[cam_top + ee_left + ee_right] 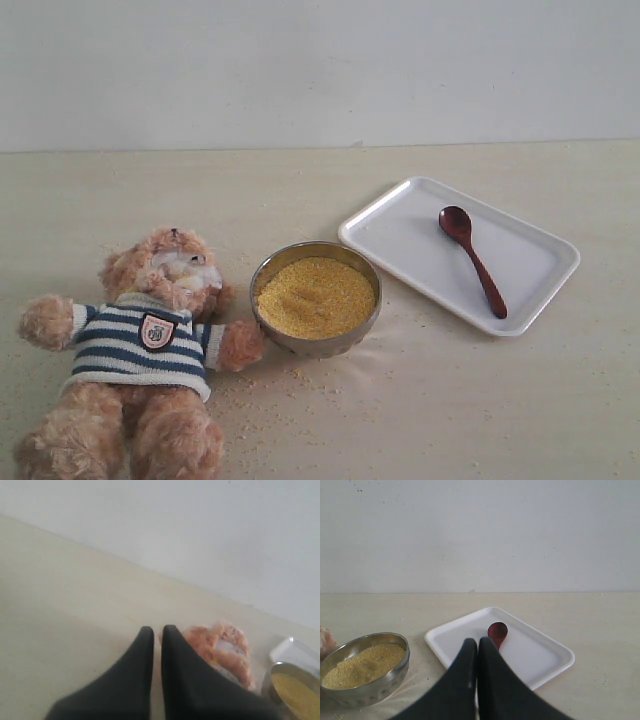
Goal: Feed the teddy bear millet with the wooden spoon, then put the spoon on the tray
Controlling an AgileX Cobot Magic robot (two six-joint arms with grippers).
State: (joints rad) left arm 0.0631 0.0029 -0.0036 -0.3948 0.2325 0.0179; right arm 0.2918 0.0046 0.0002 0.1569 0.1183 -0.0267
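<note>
The teddy bear [140, 345] lies on its back at the left of the table in its striped shirt; its fluffy head [220, 647] shows in the left wrist view. Millet [315, 296] fills the steel bowl [340, 346] beside the bear's paw. The wooden spoon [472, 258] lies on the white tray [400, 235] at the right. In the right wrist view the spoon's bowl [497, 631] peeks out past my right gripper [478, 642], which is shut and empty above the tray [540, 652]. My left gripper [157, 630] is shut, holds nothing, and is near the bear's head.
Loose millet grains [295, 375] are scattered on the pale table in front of the bowl and beside the bear. A plain white wall runs along the back edge of the table. Neither arm shows in the exterior view.
</note>
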